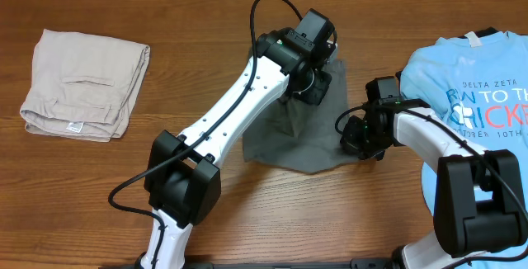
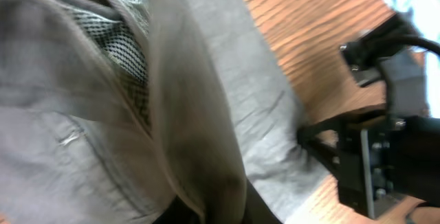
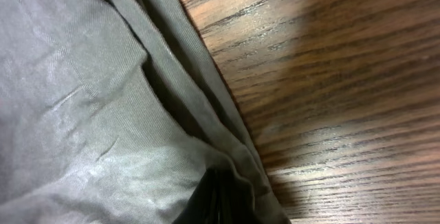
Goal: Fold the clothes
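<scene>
Grey shorts [image 1: 289, 141] lie just beside the blue T-shirt [image 1: 478, 96]. Left gripper [image 1: 308, 83] appears closed on their raised far edge. Right gripper [image 1: 352, 134] pinches the edge nearest the T-shirt. Recommendation: move both edges together, keeping the cloth taut.

The shorts [image 1: 309, 141] are plain dark grey, with a black-and-white mesh lining [image 2: 117, 45] showing inside. The folded garment [image 1: 82, 83] is beige with a small white tag [image 1: 76, 126], and the T-shirt [image 1: 478, 79] is light blue with white and red lettering. The table [image 1: 165, 21] is warm brown wood with darker grain.
</scene>
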Motion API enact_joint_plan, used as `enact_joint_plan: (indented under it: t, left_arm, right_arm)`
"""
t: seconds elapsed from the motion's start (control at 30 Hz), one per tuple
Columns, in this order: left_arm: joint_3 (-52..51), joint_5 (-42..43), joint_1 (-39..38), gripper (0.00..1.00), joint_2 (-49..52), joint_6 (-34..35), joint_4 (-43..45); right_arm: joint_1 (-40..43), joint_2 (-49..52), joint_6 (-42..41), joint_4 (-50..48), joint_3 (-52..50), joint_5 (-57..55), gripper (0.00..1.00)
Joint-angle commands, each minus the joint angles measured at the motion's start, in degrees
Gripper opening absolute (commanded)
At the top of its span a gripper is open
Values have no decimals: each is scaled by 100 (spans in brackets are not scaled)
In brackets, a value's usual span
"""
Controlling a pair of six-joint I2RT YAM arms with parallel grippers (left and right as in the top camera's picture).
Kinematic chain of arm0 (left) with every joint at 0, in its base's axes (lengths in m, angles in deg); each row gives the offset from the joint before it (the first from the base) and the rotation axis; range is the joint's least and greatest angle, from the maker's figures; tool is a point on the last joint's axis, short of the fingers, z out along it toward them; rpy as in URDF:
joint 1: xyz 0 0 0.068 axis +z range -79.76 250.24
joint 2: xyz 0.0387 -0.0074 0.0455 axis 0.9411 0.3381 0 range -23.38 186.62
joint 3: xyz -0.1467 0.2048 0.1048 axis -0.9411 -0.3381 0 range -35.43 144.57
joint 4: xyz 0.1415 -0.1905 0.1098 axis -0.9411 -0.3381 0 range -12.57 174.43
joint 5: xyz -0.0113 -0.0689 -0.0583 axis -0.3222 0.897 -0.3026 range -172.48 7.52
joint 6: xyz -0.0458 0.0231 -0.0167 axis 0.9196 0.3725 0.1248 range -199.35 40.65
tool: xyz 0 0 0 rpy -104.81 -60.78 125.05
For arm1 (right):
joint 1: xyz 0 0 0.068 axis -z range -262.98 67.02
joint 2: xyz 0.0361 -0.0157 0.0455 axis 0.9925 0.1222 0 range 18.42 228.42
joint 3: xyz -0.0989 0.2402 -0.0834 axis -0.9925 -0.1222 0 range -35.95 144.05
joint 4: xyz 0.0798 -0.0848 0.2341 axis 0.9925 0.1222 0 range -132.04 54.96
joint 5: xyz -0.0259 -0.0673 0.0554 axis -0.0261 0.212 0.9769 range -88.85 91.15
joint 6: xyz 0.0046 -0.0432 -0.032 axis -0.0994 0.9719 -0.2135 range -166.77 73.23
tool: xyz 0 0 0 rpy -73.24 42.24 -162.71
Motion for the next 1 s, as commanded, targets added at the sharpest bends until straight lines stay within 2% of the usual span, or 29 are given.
enact_joint_plan:
  t: [0.0,0.1,0.13,0.2,0.3,0.43,0.57,0.67,0.73,0.97]
  left_arm:
    - [153,511,-46,47,0,39,83]
    - [157,516,-37,68,0,39,144]
    - [195,522,-4,77,-4,39,179]
    - [376,490,85,83,-11,37,164]
    - [745,503,297,84,-22,140,144]
    - [1036,498,590,77,-22,212,173]
    - [968,444,774,59,-11,208,192]
    - [839,168,817,40,26,212,299]
    - [763,2,817,33,70,212,415]
    - [610,-59,815,33,579,256,841]
  right_arm:
    - [-66,396,24,-173,-293,109,4]
    - [-66,389,28,-188,-264,105,4]
    - [-59,363,90,-131,-181,105,4]
    - [-17,271,184,70,39,101,4]
    - [155,-28,337,710,632,85,5]
    - [299,-514,542,1585,1416,105,6]
    - [269,-914,627,2009,1847,297,5]
    - [254,-1001,629,1893,1847,730,4]
    - [249,-973,629,1766,1823,940,4]
    - [90,-761,625,1141,1735,1311,4]
